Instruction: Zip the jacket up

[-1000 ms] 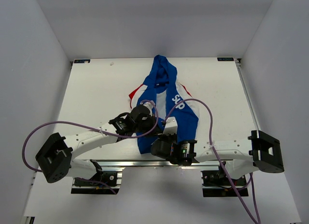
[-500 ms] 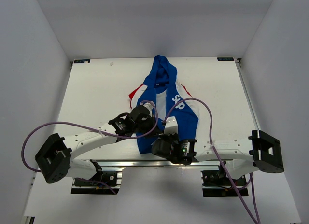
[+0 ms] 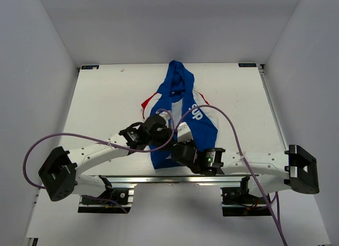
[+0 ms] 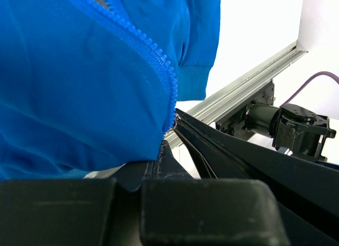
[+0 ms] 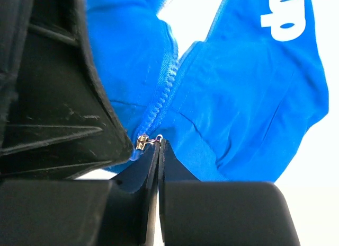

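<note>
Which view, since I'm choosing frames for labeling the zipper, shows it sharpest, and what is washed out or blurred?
Right wrist: zipper pull crisp; table washed out white. Left wrist: zipper teeth sharp; left end effector dark, soft. Top external: even light, arms hide the lower zipper of the jacket.

The jacket (image 3: 183, 105) lies mid-worktop (image 3: 106, 108), hood toward the far edge, hem toward the near edge. At the hem, the left hand (image 3: 167, 135) sits left of the zipper pull (image 5: 142, 141), the right hand (image 3: 178, 141) touching it from the right.
</note>
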`<state>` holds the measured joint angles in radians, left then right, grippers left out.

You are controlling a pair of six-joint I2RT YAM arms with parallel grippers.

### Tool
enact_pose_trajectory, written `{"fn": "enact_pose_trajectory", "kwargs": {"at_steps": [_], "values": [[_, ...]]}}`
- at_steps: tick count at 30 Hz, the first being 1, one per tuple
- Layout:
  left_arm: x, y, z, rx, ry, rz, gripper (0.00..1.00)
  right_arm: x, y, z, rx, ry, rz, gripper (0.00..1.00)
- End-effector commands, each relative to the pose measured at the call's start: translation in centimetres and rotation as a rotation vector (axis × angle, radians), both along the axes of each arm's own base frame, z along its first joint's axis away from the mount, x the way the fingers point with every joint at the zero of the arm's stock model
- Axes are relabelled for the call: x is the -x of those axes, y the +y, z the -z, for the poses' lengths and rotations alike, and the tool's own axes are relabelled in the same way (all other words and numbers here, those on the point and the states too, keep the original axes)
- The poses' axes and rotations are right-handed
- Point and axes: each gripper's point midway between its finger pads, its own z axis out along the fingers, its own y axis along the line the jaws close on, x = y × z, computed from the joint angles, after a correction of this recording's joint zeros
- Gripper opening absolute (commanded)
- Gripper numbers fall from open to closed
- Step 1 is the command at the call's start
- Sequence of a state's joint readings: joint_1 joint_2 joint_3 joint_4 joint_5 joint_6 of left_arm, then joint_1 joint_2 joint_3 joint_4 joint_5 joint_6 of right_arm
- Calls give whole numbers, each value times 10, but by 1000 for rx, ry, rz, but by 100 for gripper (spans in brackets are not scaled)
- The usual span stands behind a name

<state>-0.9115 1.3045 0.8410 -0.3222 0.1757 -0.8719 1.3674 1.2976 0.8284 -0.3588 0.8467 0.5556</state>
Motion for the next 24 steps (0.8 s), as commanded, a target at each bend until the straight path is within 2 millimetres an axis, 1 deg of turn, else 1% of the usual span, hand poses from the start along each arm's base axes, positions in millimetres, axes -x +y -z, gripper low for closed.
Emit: {"fn": "enact_pose_trajectory", "kwargs": {"at_steps": [1,2,3,4,6,7,8,9,11,12,13,14,15,16,17,18,19,21,22,23,24], "values": [[19,1,-1,-25,37,92,0,-22,0,-28,2,-118,-44,0],[21,2,0,-38,44,98,0,-22,4,-30,-4,-123,-73,0],[19,4,2,-61,39,89,0,-28,6,-35,4,-153,-100,0],[22,11,8,-103,58,85,0,-30,6,-39,-1,-155,-111,0],[24,16,15,-141,67,84,0,-34,8,-50,-18,-156,-132,0],[26,18,17,-154,78,87,0,-32,12,-56,-40,-152,-165,0],[27,20,19,-162,82,93,0,-34,11,-61,-45,-160,-166,0],[28,20,20,-171,84,101,0,-39,5,-61,-26,-163,-153,0],[30,25,22,-203,87,102,0,-44,-4,-67,-3,-170,-125,0],[30,27,23,-213,89,103,0,-49,-9,-73,12,-188,-103,0],[31,30,23,-234,94,101,0,-51,-16,-74,46,-197,-81,0],[31,32,25,-250,97,103,0,-52,-20,-75,66,-195,-70,0],[31,34,24,-259,94,103,0,-52,-20,-81,72,-190,-71,0],[29,37,22,-274,88,94,0,-48,-28,-69,151,-149,-79,0],[27,38,21,-277,79,88,0,-47,-30,-66,181,-132,-85,0],[25,37,18,-277,67,82,0,-44,-29,-67,198,-114,-105,0],[22,36,15,-271,56,75,0,-35,-27,-53,236,-46,-164,0],[13,30,3,-243,13,60,0,-15,-21,-41,256,63,-278,0],[10,25,-2,-216,-7,58,0,2,-7,-37,213,141,-370,0],[9,22,-6,-197,-22,65,0,12,-3,-35,213,178,-438,0],[7,18,-9,-177,-33,69,0,24,5,-34,180,223,-504,0]]}}
